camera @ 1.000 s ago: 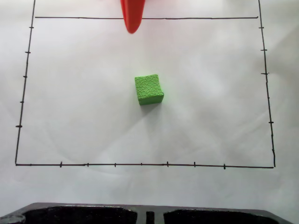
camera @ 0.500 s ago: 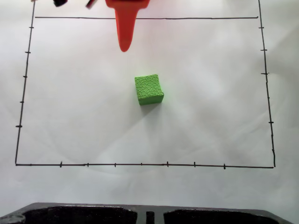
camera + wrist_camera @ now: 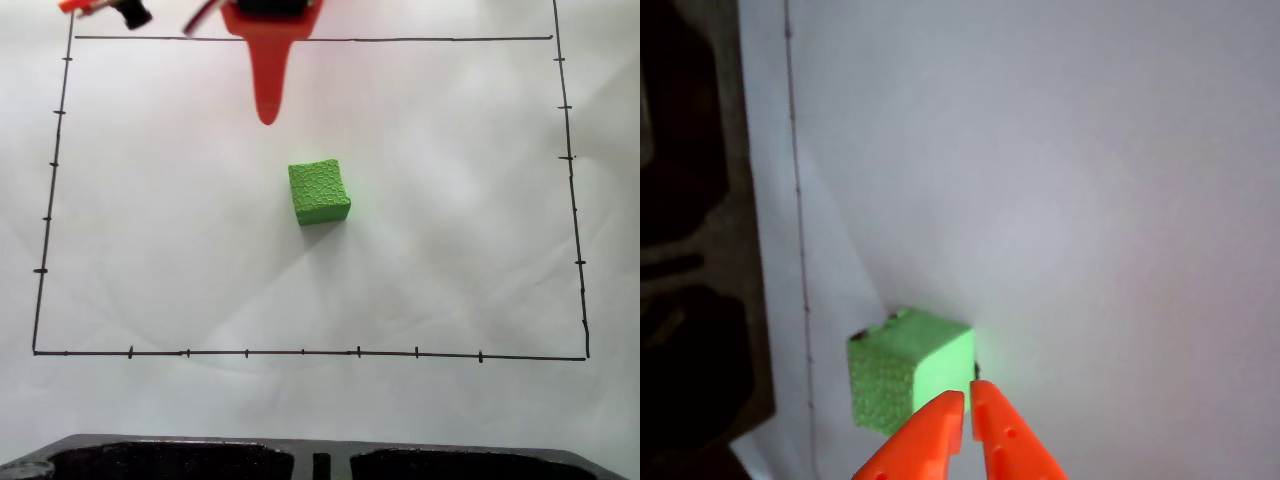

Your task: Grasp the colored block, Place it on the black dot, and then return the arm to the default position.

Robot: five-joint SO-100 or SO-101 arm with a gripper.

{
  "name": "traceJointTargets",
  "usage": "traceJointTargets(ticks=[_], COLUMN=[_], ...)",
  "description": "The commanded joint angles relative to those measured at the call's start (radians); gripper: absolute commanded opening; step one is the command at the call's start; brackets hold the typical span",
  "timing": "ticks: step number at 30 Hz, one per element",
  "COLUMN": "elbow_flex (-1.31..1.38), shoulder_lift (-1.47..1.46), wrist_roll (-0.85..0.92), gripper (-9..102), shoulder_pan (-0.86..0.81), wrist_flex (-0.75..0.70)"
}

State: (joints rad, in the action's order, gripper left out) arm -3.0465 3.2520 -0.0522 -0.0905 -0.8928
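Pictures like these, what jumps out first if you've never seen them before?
The bright green cube grabs you first, sitting alone on white paper near the middle of a drawn black rectangle. Next is the orange hand, poking down from the top edge in the fixed view, apart from the cube. In the wrist view its two fingers sit nearly together.

The block (image 3: 319, 191) is a small bright green cube with a crackled top, resting flat on white paper near the middle of the drawn rectangle, slightly turned. In the wrist view the block (image 3: 908, 368) looks paler.
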Motion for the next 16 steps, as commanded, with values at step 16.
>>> traceJointTargets(ticks=[16], elbow_flex=[0.005], shoulder_lift=[0.017], wrist_roll=[-0.012], gripper=[0], shoulder_pan=[-0.012], wrist_flex=[-0.003])
